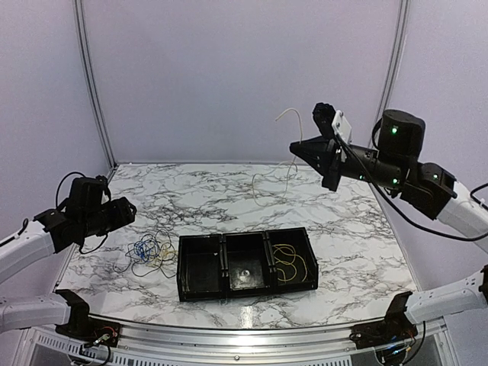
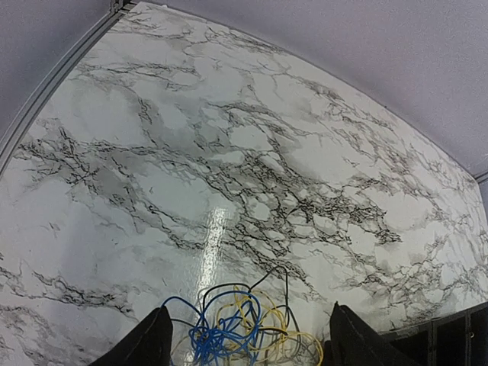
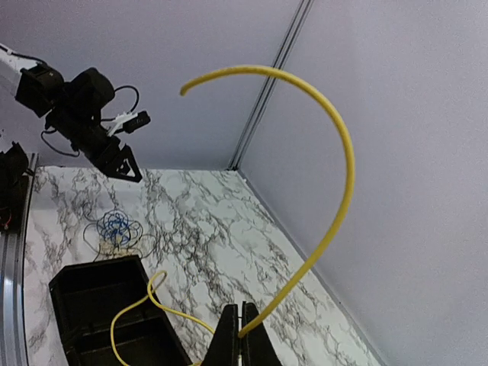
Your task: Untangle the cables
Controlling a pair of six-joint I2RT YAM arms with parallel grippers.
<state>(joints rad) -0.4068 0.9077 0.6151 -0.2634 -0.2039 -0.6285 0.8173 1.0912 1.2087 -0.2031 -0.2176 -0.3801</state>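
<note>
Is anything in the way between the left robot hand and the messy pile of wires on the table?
No, nothing visible. The left gripper, fingers open, hangs over the cable tangle with only air between; the black tray sits off to one side.

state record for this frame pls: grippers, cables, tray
left gripper: open, holding nothing, above the tangle
right gripper: shut on held yellow cable, raised high over the table
tangle: blue, yellow and dark cables, on the table left of the tray
tray: black, three compartments
tray contents: yellow loop in the right compartment
</note>
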